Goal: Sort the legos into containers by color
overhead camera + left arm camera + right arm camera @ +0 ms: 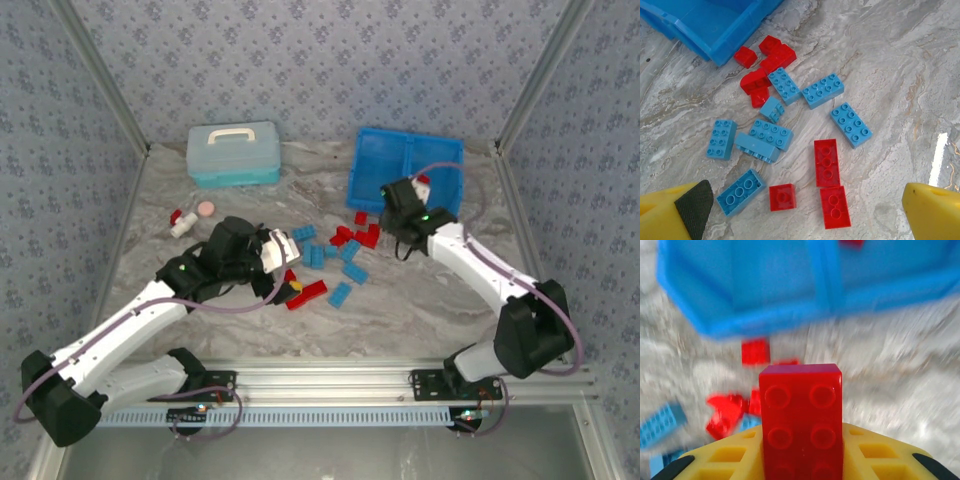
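Broadly, marbled grey table [430, 300] meets seemingly wallpapered walls [320, 60].

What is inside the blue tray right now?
In the tray, the left compartment looks bare. One red piece lies in the right one. The right gripper, shut on a red brick, hides part of the near side from above.

You have a grey-veined marble bench [430, 300] closed in behind and on both sides by blue-grey floral-papered walls [300, 60], aluminium posts [100, 70] rising from its far corners, and a bright glare streak [941, 155] on its top.
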### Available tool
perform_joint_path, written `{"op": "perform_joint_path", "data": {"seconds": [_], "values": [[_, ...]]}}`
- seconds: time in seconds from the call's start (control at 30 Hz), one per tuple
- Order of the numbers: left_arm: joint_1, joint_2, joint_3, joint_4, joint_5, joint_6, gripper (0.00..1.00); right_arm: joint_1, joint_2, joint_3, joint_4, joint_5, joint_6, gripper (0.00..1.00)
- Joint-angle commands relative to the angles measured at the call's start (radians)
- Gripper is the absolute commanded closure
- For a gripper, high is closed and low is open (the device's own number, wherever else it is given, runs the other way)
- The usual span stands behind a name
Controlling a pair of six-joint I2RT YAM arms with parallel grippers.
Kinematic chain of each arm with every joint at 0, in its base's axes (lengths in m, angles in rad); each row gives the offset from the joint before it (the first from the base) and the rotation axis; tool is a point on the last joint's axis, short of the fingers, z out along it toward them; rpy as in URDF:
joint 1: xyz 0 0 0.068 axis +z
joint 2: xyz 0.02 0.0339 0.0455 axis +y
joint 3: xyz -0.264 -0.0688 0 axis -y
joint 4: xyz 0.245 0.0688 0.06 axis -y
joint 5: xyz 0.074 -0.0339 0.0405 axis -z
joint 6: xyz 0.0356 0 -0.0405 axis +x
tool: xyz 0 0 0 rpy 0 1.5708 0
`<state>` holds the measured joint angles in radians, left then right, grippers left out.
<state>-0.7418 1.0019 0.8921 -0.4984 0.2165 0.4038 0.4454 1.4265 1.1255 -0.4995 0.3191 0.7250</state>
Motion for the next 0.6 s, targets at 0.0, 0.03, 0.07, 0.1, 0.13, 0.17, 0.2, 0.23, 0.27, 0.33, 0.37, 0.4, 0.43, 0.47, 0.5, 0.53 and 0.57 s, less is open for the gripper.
{"op": "perform_joint_path", "data": {"seconds": [0.0, 0.03, 0.07, 0.1, 0.13, 0.17, 0.2, 0.23, 0.27, 0.33, 0.37, 0.4, 0.43, 0.47, 0.5, 0.53, 0.57], "values": [[-0.004, -0.036, -0.011, 0.018, 0.013, 0.010, 0.01, -0.118, 0.041, 0.076, 0.030, 0.042, -0.129, 0.64], [-0.005, -0.039, -0.014, 0.020, 0.012, 0.010, 0.01, -0.148, 0.066, 0.114, 0.045, 0.031, -0.150, 0.64], [-0.005, -0.040, -0.014, 0.018, 0.009, 0.012, 0.01, -0.176, 0.102, 0.147, 0.056, 0.021, -0.168, 0.64], [-0.004, -0.040, -0.013, 0.017, 0.006, 0.012, 0.01, -0.207, 0.143, 0.187, 0.056, 0.010, -0.180, 0.64], [-0.005, -0.041, -0.012, 0.016, 0.006, 0.010, 0.01, -0.230, 0.183, 0.219, 0.056, -0.003, -0.189, 0.64], [-0.005, -0.041, -0.012, 0.017, 0.005, 0.010, 0.01, -0.259, 0.229, 0.257, 0.054, -0.017, -0.194, 0.64], [-0.004, -0.042, -0.012, 0.017, 0.004, 0.010, 0.01, -0.285, 0.276, 0.298, 0.049, -0.040, -0.195, 0.64], [-0.004, -0.043, -0.013, 0.018, 0.003, 0.010, 0.01, -0.307, 0.315, 0.334, 0.040, -0.061, -0.194, 0.64], [-0.005, -0.043, -0.015, 0.020, 0.002, 0.010, 0.01, -0.329, 0.360, 0.376, 0.023, -0.078, -0.192, 0.64], [-0.004, -0.042, -0.016, 0.020, -0.004, 0.013, 0.01, -0.357, 0.447, 0.455, -0.013, -0.092, -0.196, 0.64], [-0.004, -0.042, -0.015, 0.019, -0.008, 0.013, 0.01, -0.366, 0.481, 0.483, -0.031, -0.099, -0.200, 0.64], [-0.004, -0.041, -0.016, 0.016, -0.012, 0.015, 0.01, -0.370, 0.518, 0.520, -0.048, -0.109, -0.210, 0.64], [-0.004, -0.040, -0.015, 0.015, -0.016, 0.015, 0.01, -0.370, 0.550, 0.549, -0.071, -0.111, -0.218, 0.64], [-0.004, -0.040, -0.015, 0.016, -0.017, 0.016, 0.01, -0.370, 0.573, 0.571, -0.086, -0.111, -0.223, 0.64], [-0.004, -0.039, -0.016, 0.016, -0.020, 0.017, 0.01, -0.369, 0.596, 0.589, -0.097, -0.105, -0.223, 0.64], [-0.004, -0.037, -0.015, 0.016, -0.020, 0.018, 0.01, -0.370, 0.615, 0.599, -0.119, -0.102, -0.220, 0.64], [-0.004, -0.035, -0.016, 0.017, -0.020, 0.018, 0.01, -0.372, 0.627, 0.601, -0.124, -0.104, -0.215, 0.63]]}}
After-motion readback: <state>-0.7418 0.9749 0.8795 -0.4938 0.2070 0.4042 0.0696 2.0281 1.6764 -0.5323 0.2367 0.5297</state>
